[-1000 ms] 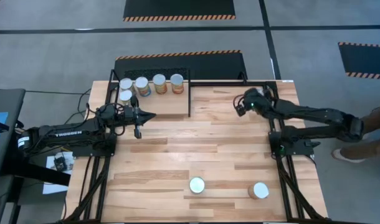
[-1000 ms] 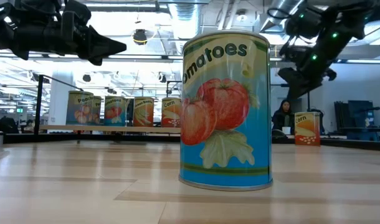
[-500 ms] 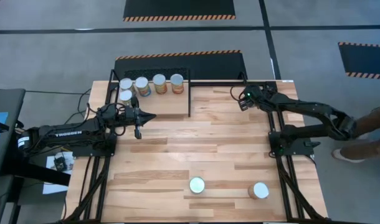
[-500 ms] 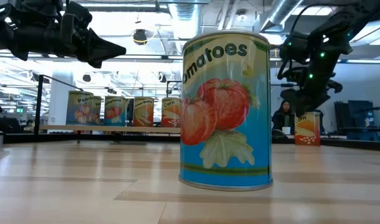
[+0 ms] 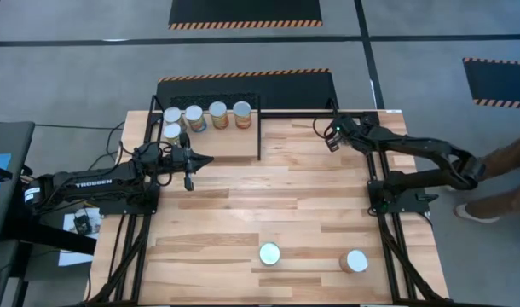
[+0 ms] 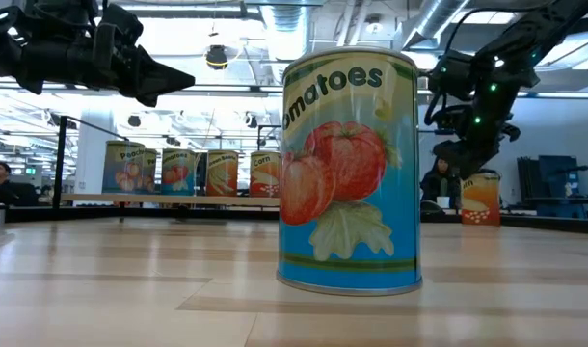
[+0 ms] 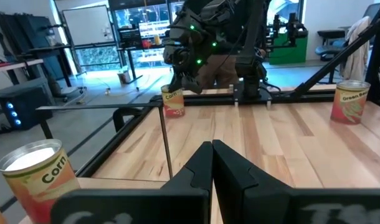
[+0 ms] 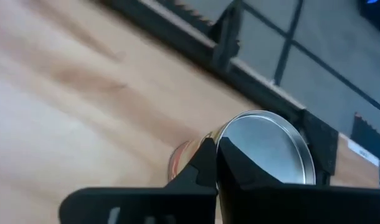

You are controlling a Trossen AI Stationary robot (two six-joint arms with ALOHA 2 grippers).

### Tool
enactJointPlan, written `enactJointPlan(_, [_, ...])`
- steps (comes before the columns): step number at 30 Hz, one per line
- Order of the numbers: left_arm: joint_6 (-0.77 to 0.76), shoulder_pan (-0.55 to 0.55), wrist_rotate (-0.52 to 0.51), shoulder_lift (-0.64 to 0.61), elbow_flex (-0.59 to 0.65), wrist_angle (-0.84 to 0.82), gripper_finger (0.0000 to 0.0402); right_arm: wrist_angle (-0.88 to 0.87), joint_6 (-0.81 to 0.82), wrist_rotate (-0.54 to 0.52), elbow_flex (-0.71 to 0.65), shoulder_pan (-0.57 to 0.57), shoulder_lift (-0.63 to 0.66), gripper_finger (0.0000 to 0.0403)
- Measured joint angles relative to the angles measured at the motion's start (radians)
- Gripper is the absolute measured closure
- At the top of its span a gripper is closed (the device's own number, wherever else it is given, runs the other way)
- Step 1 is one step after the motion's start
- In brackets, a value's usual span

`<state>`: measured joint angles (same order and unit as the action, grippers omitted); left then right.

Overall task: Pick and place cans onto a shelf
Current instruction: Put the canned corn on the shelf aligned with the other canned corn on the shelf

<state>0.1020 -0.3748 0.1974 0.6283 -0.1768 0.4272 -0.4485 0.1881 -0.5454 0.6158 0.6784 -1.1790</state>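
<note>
Several cans stand upright on the shelf at the far left. A tomatoes can and another can stand near the table's front edge. A corn can stands at the far right, its silver top showing in the right wrist view. My right gripper is shut and slants down just over that can, hiding it in the high view. My left gripper is shut and level beside the shelf's near edge, holding nothing. My right gripper's shut fingertips stand at the rim of the corn can's top, slanting down from above. I cannot tell whether they touch the can, which stands upright on the table.
The shelf's thin black frame rises between the shelf and the open tabletop. A black rail runs along the table's far edge behind the corn can. A person's legs show beyond the table's right edge. The middle of the table is bare wood.
My right gripper has swung a little toward the table's far edge and sunk toward the corn can, ending close over its top. The cans have stayed where they were.
</note>
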Motion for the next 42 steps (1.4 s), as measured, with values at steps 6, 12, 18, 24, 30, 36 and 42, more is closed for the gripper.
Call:
enactJointPlan(6, [-0.002,0.000,-0.026,0.000,0.000,-0.016,0.0401,-0.096,0.004,0.075,0.105,-0.101,0.057,0.0398])
enactJointPlan(12, [0.006,0.000,-0.045,0.000,0.000,-0.017,0.0401,-0.159,0.048,0.079,0.240,-0.290,0.066,0.0398])
enactJointPlan(18, [0.006,0.000,-0.045,0.000,0.000,-0.017,0.0401,-0.171,0.096,0.074,0.386,-0.503,0.059,0.0397])
enactJointPlan(24, [0.006,0.000,-0.047,0.000,0.000,-0.018,0.0401,-0.181,0.136,0.071,0.524,-0.681,0.058,0.0398])
enactJointPlan(30, [0.006,0.000,-0.048,0.000,0.000,-0.018,0.0401,-0.083,0.016,0.067,0.649,-0.782,-0.020,0.0397])
enactJointPlan(36, [0.009,0.000,-0.052,0.000,0.000,-0.016,0.0401,-0.072,-0.162,0.067,0.825,-0.773,-0.192,0.0397])
enactJointPlan(42, [0.009,0.000,-0.052,0.000,0.000,-0.018,0.0401,-0.073,-0.336,0.120,1.027,-0.705,-0.396,0.0398])
